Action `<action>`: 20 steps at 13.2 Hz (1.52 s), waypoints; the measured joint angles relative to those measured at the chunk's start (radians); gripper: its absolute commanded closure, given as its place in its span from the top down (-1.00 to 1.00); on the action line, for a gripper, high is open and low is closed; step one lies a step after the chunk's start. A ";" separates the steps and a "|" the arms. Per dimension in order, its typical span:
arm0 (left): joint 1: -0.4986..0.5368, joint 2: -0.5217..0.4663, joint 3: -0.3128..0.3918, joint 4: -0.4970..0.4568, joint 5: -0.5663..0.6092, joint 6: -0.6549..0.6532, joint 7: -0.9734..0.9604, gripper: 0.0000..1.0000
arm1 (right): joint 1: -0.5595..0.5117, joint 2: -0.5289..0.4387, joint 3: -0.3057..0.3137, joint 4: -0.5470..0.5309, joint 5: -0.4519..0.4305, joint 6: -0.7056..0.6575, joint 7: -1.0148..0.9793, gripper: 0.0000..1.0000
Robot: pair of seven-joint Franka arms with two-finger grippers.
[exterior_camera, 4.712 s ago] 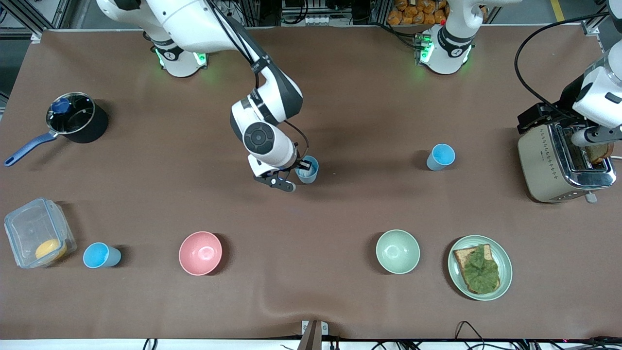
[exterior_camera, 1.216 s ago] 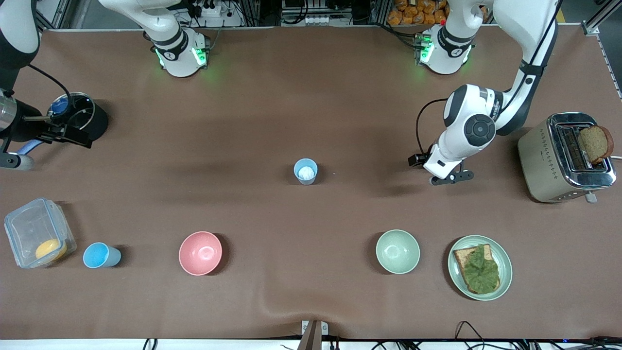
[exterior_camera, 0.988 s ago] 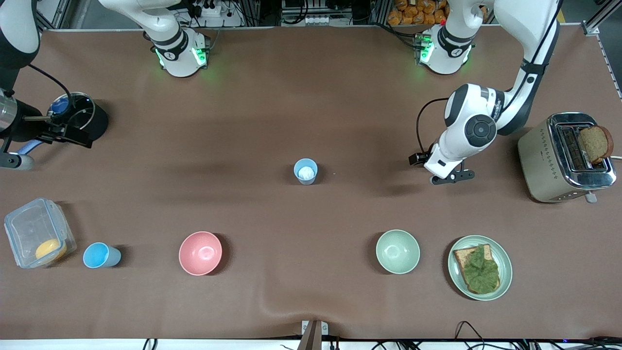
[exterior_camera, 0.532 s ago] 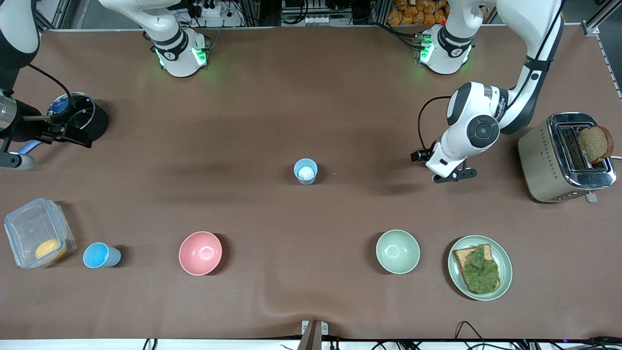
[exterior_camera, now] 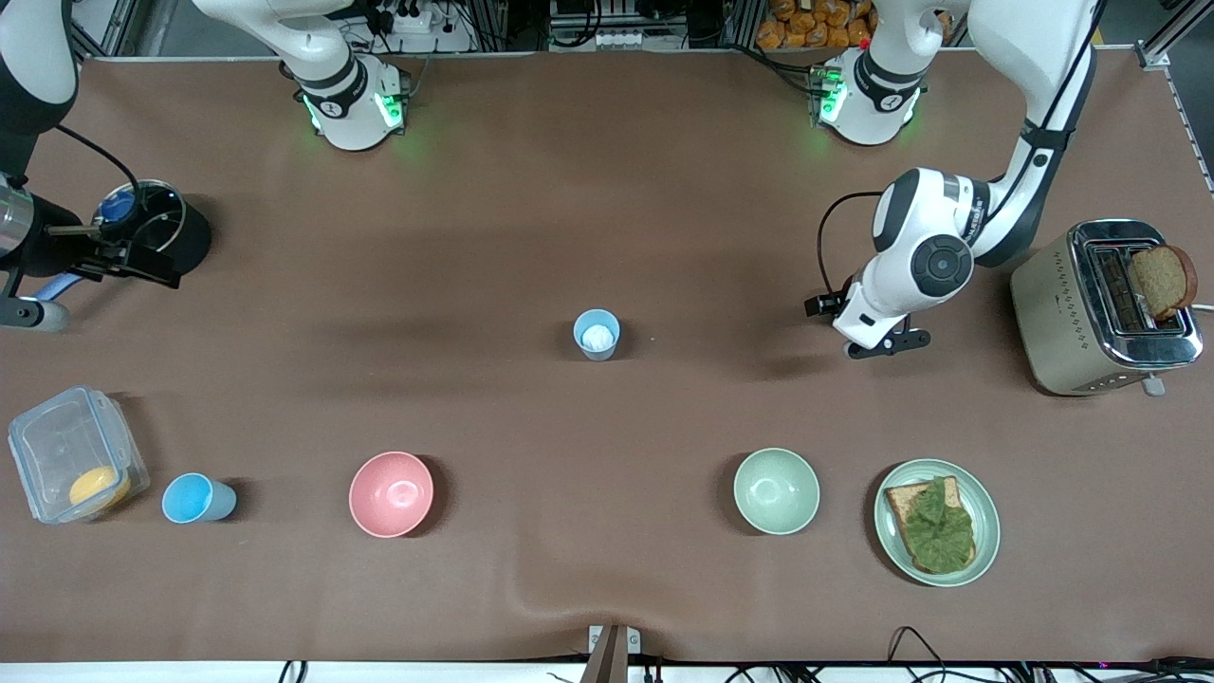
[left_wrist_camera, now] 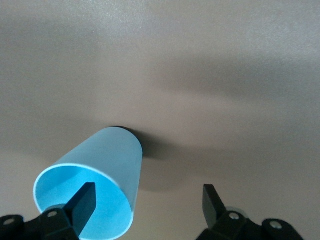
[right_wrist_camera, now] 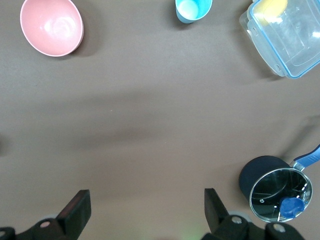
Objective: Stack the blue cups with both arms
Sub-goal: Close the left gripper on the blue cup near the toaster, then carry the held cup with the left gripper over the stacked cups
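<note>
A pale blue cup with a white spot inside stands upright mid-table. A brighter blue cup stands near the front camera toward the right arm's end; it also shows in the right wrist view. A third blue cup shows only in the left wrist view; in the front view the left arm's hand hides it. My left gripper is open, low over this cup, one finger inside its mouth and one outside. My right gripper is open and empty, high above the table beside the pot.
A toaster with a bread slice stands at the left arm's end. A plate with topped toast, a green bowl and a pink bowl lie nearer the front camera. A black pot and a clear container are at the right arm's end.
The right gripper let go of the pale cup mid-table and withdrew to the pot end. The left arm came from the toaster to the third cup and has since barely shifted.
</note>
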 measured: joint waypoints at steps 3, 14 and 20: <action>0.000 0.005 0.000 0.003 0.000 0.003 0.000 -1.00 | 0.000 0.000 0.000 0.000 0.000 0.000 0.000 1.00; 0.011 -0.050 -0.010 0.218 0.000 -0.296 0.000 -1.00 | 0.000 0.000 0.004 0.000 0.000 -0.001 0.000 1.00; -0.101 -0.054 -0.202 0.481 -0.001 -0.458 -0.269 -1.00 | 0.000 0.000 0.005 0.000 0.000 -0.004 0.000 1.00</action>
